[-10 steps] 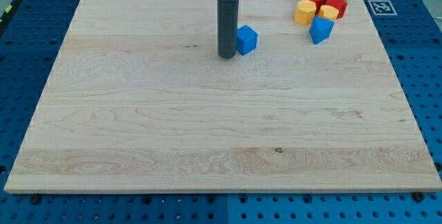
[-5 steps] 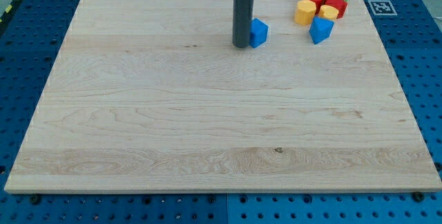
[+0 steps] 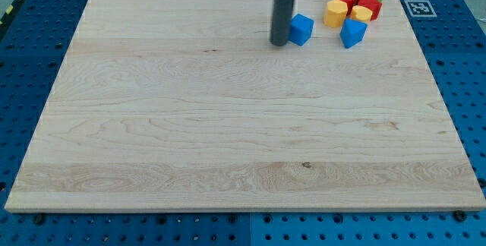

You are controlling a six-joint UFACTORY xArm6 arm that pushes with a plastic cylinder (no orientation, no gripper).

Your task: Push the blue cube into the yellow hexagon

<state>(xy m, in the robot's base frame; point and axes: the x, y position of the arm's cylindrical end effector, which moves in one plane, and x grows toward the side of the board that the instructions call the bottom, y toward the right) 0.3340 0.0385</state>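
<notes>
Right now my tip [image 3: 279, 45] rests on the wooden board [image 3: 228, 140] near the view's top, touching or all but touching the left face of the blue cube [image 3: 301, 29]. There are no fingers to open or close: the arm ends in a plain dark rod, holding nothing, so any contact is a bare push from the side. The blue cube sits just to the view's right of the tip and a little higher. Beyond it, farther to the right and slightly up, lies the yellow hexagon [image 3: 334, 14], at the left edge of a tight cluster in the top right corner. A clear gap of bare wood separates cube and hexagon. Tip, cube and hexagon fall nearly on one line rising gently to the right, so the push probably needs to run rightward with a slight upward lean. A blue block [image 3: 351, 33] below the hexagon could be clipped if the cube drifts low.
</notes>
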